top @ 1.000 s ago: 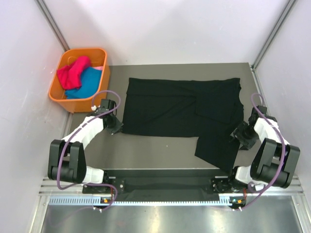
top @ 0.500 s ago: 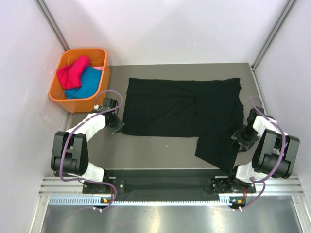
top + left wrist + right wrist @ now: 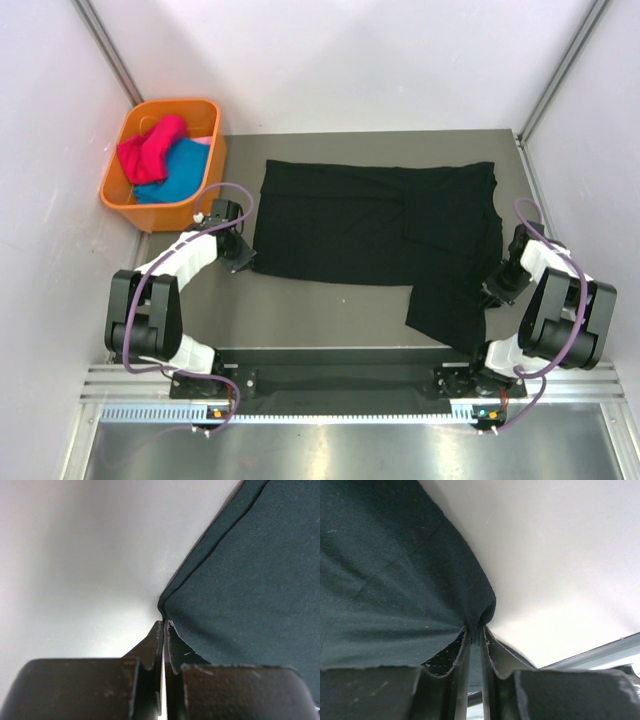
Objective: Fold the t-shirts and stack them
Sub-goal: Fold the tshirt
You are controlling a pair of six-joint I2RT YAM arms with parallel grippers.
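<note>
There is one dark grey flat table (image 3: pixel 330 300). On it lies one black cotton t-shirt (image 3: pixel 370 225), spread wide across the middle. One part of it is folded toward the near right side and reaches almost to the near edge.

At the far left corner, on the table, stands one orange plastic basket (image 3: pixel 165 215). It holds at least three garments, a crumpled red one (image 3: pixel 150 150), a teal one (image 3: pixel 175 175) under it and a pink one.

There are two arms. The white and black left arm (image 3: pixel 180 262) is bent sharply at the elbow near its base, and its forearm goes far and to the right. The left gripper (image 3: pixel 243 262) is low on the table, and its jaws are pressed together on the near left corner of the t-shirt.

The right arm (image 3: pixel 560 300) is folded the same way at the right edge. The right gripper (image 3: pixel 497 290) pinches a small fold of black fabric at the right border of the near part.
</note>
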